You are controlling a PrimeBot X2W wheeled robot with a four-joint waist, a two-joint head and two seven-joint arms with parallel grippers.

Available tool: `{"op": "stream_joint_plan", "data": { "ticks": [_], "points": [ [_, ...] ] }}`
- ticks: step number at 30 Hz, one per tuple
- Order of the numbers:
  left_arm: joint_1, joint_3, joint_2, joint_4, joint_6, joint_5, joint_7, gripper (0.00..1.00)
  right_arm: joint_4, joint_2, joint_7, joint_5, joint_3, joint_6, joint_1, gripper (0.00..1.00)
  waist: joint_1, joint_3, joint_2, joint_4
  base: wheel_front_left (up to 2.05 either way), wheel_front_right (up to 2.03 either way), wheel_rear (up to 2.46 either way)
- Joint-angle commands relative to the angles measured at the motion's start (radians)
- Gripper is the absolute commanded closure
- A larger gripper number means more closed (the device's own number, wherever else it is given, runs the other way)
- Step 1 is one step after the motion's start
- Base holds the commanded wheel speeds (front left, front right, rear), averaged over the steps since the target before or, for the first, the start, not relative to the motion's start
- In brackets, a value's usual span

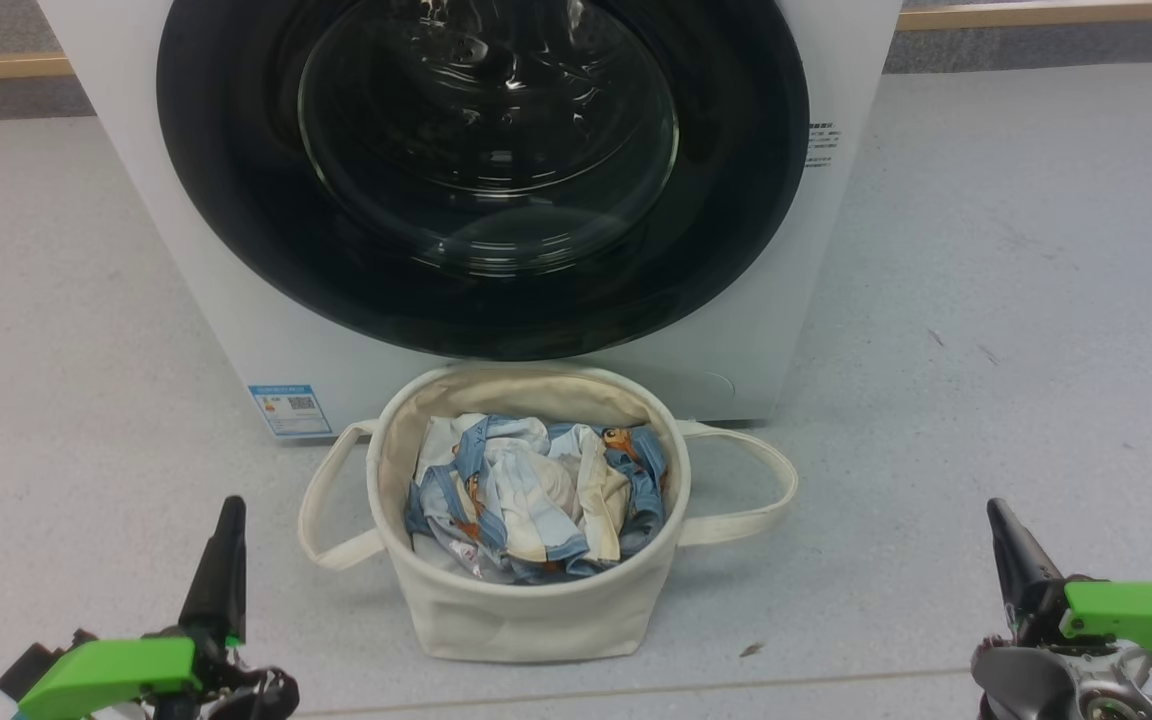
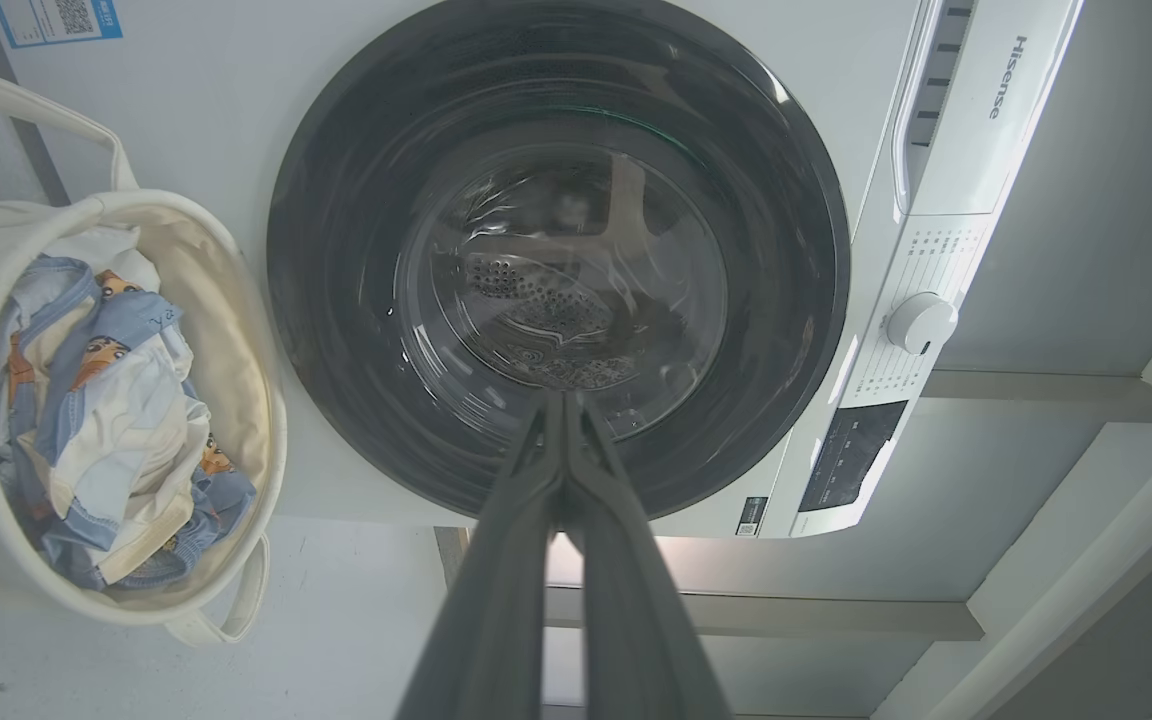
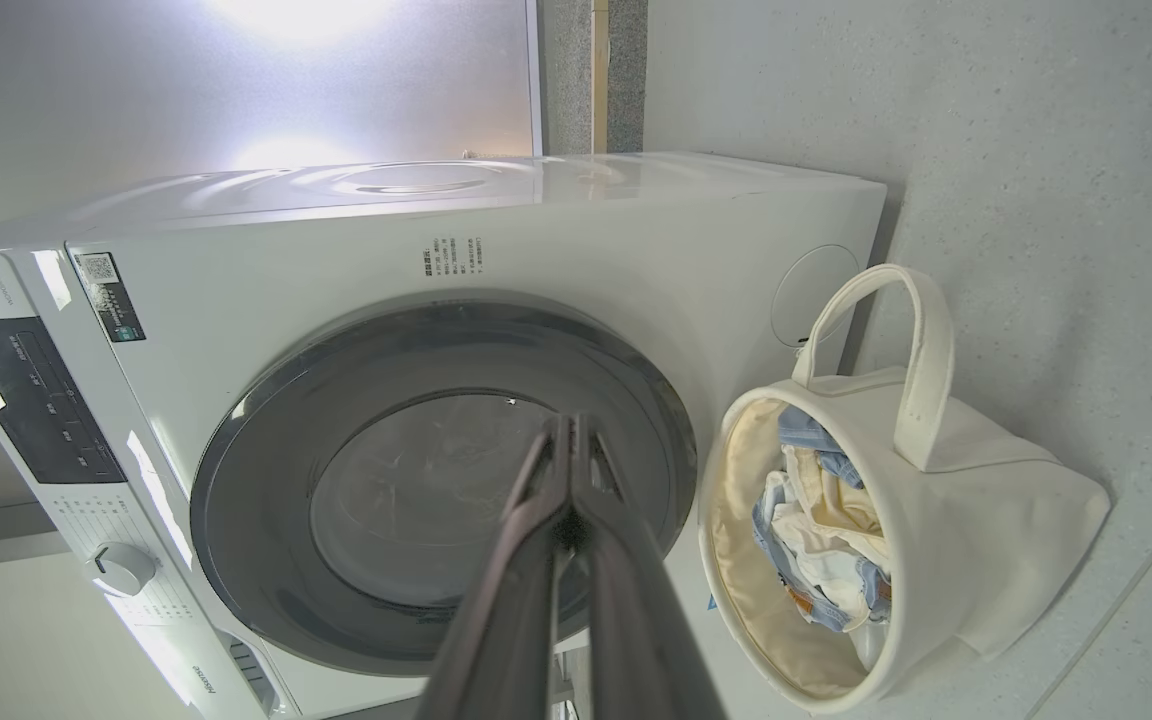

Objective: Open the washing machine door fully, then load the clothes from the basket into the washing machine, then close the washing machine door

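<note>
The white washing machine (image 1: 186,250) stands ahead with its round black-rimmed door (image 1: 236,210) lying flat against the front, shut. The door (image 2: 336,300) and the door (image 3: 256,500) also face both wrist cameras. On the floor just in front sits the cream basket (image 1: 526,610), holding crumpled light-blue and cream clothes (image 1: 536,495). My left gripper (image 1: 229,510) is shut at the lower left, well clear of the basket. My right gripper (image 1: 996,512) is shut at the lower right, empty too. Both pairs of fingers (image 2: 564,400) (image 3: 568,425) are pressed together.
Grey speckled floor (image 1: 1016,300) lies open on both sides of the machine. A blue label (image 1: 290,408) is at the machine's lower left corner. The control panel with a dial (image 2: 921,322) shows in the wrist views. A skirting board (image 1: 1056,15) runs behind.
</note>
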Motion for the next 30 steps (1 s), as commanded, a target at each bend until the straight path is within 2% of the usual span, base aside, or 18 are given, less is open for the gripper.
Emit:
{"op": "stream_joint_plan", "data": {
  "ticks": [1, 5, 6, 10, 16, 30],
  "points": [
    [-0.022, 0.033, 0.007, -0.039, -0.008, 0.009, 0.006, 1.0, -0.038, -0.027, -0.008, 0.007, 0.016, 0.0, -0.044, 1.0, 0.0, 0.0, 0.0, 0.0, 0.0, 0.0, 0.0],
    [-0.022, 0.033, 0.007, -0.039, -0.008, 0.009, 0.006, 1.0, -0.038, -0.027, -0.008, 0.007, 0.016, 0.0, -0.044, 1.0, 0.0, 0.0, 0.0, 0.0, 0.0, 0.0, 0.0],
    [0.0, 0.0, 0.0, 0.0, 0.0, 0.0, 0.0, 0.0, 0.0, 0.0, 0.0, 0.0, 0.0, 0.0, 0.0, 0.0, 0.0, 0.0, 0.0, 0.0, 0.0, 0.0, 0.0],
    [0.016, -0.002, -0.004, 0.051, 0.002, 0.0, 0.0, 0.0, 0.046, 0.017, 0.0, -0.001, 0.008, 0.0, 0.019, 0.0, 0.0, 0.0, 0.0, 0.0, 0.0, 0.0, 0.0],
    [0.005, 0.005, 0.0, 0.049, 0.005, -0.001, -0.004, 0.0, 0.054, 0.023, -0.004, -0.005, 0.005, 0.0, 0.002, 0.0, 0.0009, 0.0, 0.0, 0.003, 0.0, 0.0, 0.0],
    [-0.029, 0.017, 0.021, 0.046, 0.006, 0.021, -0.026, 0.0, 0.05, 0.045, -0.006, -0.026, -0.017, 0.0, -0.038, 0.0, 0.0, -0.004, 0.0, 0.013, 0.0, 0.0, 0.0]
  ]
}}
